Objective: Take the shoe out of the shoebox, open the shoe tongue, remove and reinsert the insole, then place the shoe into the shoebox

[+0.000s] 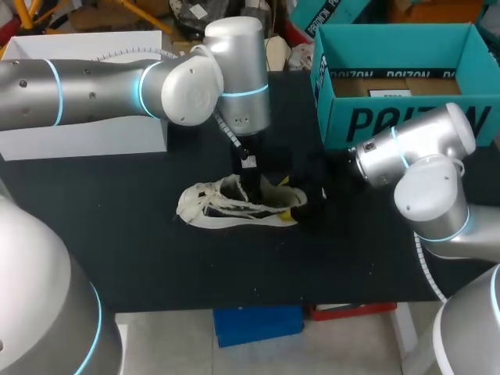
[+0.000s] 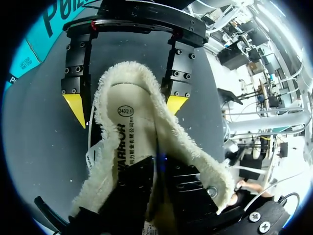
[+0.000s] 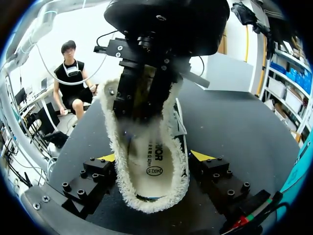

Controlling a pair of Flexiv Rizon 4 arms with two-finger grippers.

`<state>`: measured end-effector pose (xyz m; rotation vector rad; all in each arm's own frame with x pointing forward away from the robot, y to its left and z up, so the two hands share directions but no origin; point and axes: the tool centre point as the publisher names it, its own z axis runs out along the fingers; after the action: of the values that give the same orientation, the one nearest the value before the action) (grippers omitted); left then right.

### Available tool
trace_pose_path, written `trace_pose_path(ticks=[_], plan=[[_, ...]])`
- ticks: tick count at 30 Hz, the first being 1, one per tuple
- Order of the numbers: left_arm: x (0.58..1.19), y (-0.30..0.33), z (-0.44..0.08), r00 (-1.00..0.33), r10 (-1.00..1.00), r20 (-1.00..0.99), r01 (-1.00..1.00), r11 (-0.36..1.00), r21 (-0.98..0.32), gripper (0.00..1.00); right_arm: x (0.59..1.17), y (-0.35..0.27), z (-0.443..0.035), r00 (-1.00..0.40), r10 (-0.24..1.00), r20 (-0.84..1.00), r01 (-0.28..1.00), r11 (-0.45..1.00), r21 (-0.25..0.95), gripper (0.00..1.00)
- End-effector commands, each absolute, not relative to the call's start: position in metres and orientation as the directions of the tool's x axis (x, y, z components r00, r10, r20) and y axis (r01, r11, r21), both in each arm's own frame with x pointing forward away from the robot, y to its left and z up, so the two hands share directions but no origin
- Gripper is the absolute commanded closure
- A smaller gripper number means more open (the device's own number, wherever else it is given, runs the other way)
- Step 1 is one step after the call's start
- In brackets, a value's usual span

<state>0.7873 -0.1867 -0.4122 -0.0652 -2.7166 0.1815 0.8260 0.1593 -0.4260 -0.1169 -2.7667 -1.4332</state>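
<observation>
A cream shoe with fleece lining stands upright in the middle of the black table. My left gripper reaches straight down into the shoe's opening; in the left wrist view the gripper rests on the printed insole, its tips hidden inside. My right gripper comes in low from the right and is shut on the heel. Its yellow fingertips press the fleecy collar from both sides, and my right gripper shows the same hold in the left wrist view. The insole lies inside the shoe.
The teal shoebox stands open at the back right, close behind my right arm. A white box sits at the back left under my left arm. Bare black table lies in front of the shoe.
</observation>
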Motion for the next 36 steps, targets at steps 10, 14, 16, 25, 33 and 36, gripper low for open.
trace_pose_path(ticks=[10,14,16,25,33,36], plan=[[0.785,-0.185,-0.431,-0.97,0.0,0.244,-0.002,1.0,-0.01,0.65,0.828,0.16,-0.427,-0.997,0.059,0.056,0.08,0.577,0.813,1.0],[0.79,-0.18,-0.436,-0.992,-0.051,0.118,-0.046,0.998,0.045,0.7,0.828,0.16,-0.427,-0.997,0.059,0.056,0.08,0.577,0.813,1.0],[0.792,-0.177,-0.437,-0.996,-0.075,0.045,-0.072,0.995,0.068,0.72,0.828,0.16,-0.427,-0.997,0.059,0.056,0.08,0.577,0.813,1.0],[0.802,-0.166,-0.439,-0.99,-0.103,-0.095,-0.111,0.991,0.079,0.78,0.828,0.16,-0.427,-0.997,0.059,0.056,0.08,0.577,0.813,1.0],[0.796,-0.167,-0.442,-0.992,-0.05,-0.117,-0.055,0.998,0.04,0.96,0.828,0.16,-0.427,-0.997,0.059,0.056,0.08,0.577,0.813,1.0],[0.793,-0.167,-0.442,-0.994,-0.049,-0.094,-0.05,0.999,0.008,0.94,0.828,0.16,-0.427,-0.997,0.059,0.056,0.08,0.577,0.813,1.0]])
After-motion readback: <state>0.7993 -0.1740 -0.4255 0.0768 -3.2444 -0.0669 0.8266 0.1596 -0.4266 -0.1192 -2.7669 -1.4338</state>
